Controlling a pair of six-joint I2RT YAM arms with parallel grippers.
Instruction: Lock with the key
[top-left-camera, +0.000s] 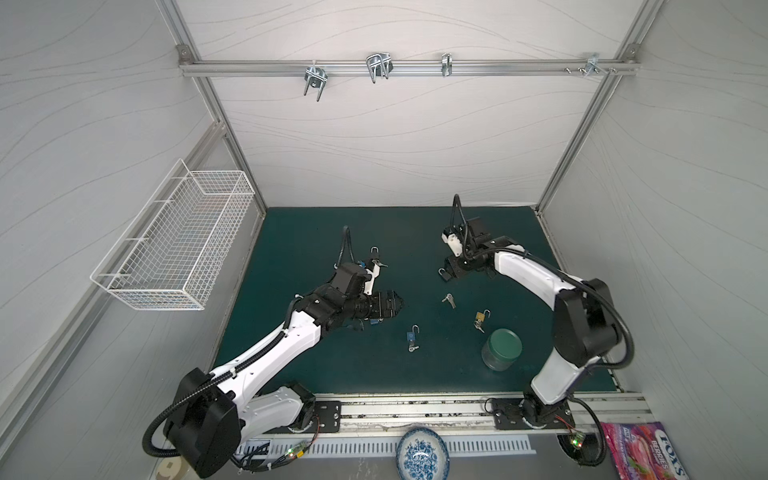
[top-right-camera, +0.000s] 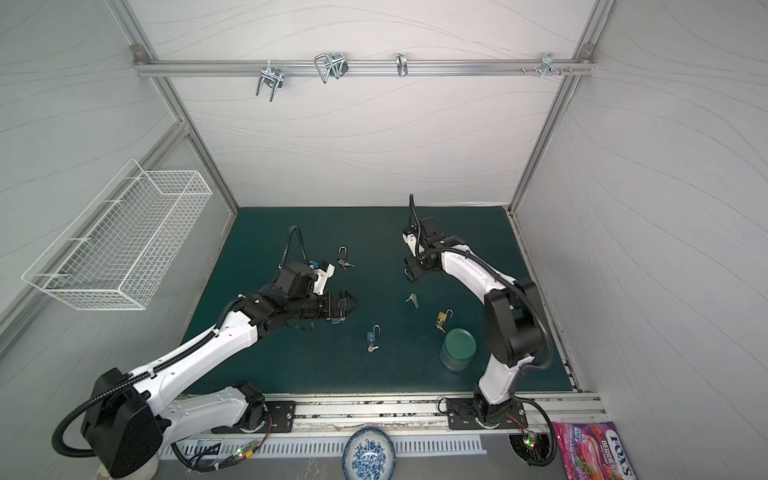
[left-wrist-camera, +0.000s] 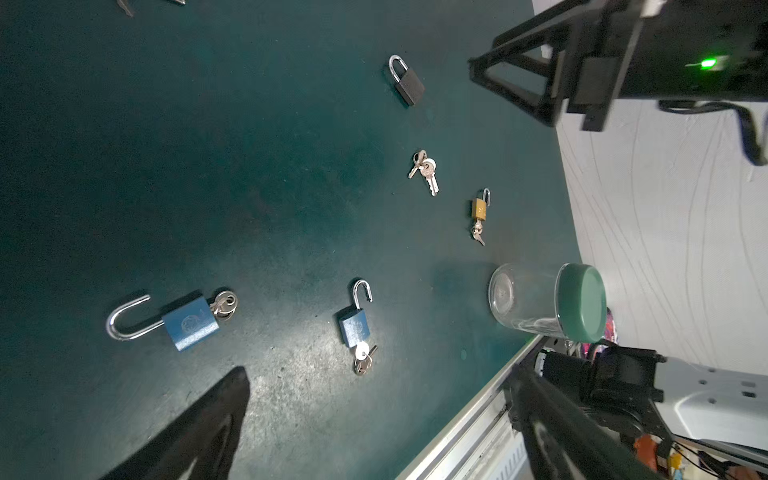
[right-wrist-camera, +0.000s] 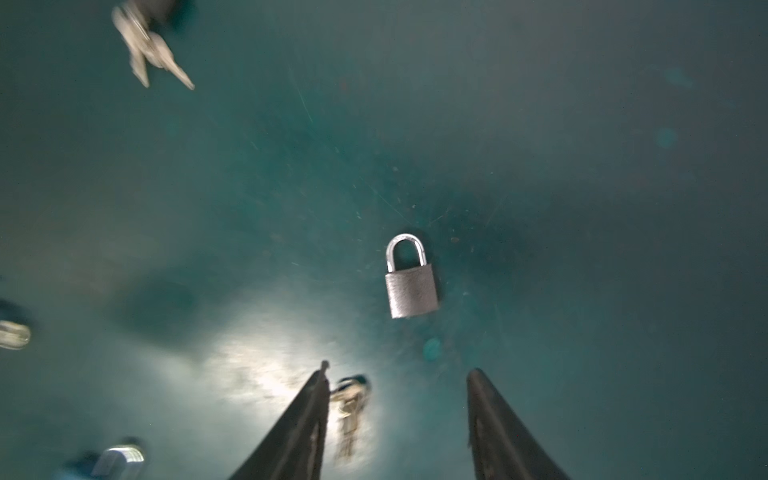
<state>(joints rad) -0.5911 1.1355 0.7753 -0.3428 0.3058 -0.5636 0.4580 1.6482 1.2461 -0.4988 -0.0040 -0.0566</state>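
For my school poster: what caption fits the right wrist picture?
Open right gripper poised near a shut grey padlock lying on the green mat.

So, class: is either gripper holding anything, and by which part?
Nothing is held. Left gripper and right gripper both stand open; the grey padlock lies free ahead of the right one.

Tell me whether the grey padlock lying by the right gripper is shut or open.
Shut: on the grey padlock both shackle legs sit in the body, forming a closed loop, as both wrist views show.
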